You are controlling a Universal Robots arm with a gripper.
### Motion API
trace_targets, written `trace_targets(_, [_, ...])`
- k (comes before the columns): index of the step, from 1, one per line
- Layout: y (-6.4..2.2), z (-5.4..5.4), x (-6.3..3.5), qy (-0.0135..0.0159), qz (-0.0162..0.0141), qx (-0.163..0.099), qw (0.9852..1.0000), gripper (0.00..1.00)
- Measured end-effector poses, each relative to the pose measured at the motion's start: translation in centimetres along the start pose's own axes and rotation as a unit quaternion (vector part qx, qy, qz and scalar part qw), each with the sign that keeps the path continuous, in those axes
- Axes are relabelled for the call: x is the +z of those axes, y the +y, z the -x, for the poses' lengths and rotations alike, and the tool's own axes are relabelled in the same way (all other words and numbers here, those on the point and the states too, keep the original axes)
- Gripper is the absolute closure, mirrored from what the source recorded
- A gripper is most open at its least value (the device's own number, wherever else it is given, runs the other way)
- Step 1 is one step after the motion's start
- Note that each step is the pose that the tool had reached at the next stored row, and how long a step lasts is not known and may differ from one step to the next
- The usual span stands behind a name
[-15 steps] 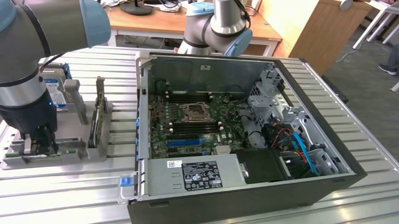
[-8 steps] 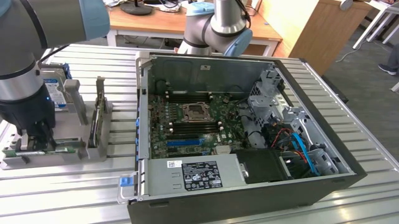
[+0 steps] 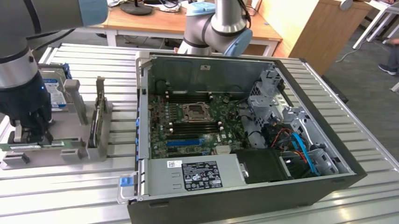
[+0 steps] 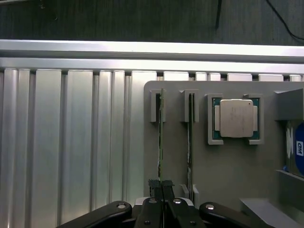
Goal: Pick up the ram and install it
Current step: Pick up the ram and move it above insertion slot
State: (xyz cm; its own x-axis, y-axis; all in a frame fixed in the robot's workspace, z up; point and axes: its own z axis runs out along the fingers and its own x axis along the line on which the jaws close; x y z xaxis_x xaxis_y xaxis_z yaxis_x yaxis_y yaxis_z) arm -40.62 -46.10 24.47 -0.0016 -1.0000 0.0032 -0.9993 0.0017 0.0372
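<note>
Exterior view: the arm reaches down at the exterior view's left, with the gripper [image 3: 31, 137] at the front edge of the grey holder [image 3: 93, 150] on the slatted table [image 3: 62, 196]. The ram [image 3: 39, 146] is a green strip on edge right under the fingers, held above the holder. The hard drive [image 3: 55, 95] with its blue label stands further back in the same holder. The open PC case [image 3: 249, 198] sits to the exterior view's right and holds the motherboard [image 3: 187, 128], the bare CPU socket [image 3: 194, 112] and the power supply [image 3: 193, 173].

Wrist view: this adds grip detail. The gripper [image 4: 161, 186] is clenched on the ram [image 4: 160, 137], fingers pinched on its top edge, and the stick is up out of its slot. A second stick [image 4: 190, 137] sits in the neighbouring slot, parallel to it. The silver processor [image 4: 236, 118] sits in its square recess beside that, and the hard drive [image 4: 297, 148] is at the frame edge. The holder [image 4: 228, 175] rests on the table [image 4: 61, 142].
</note>
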Motion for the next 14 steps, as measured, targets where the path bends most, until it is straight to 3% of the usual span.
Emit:
trace_targets(5, [0.06, 0.0, -1.43, 0.0004, 0.0000, 0.000, 1.0000, 0.89])
trace_targets(14, [0.16, 0.0, -4.40, 0.0041, 0.0003, 0.000, 1.0000, 0.89])
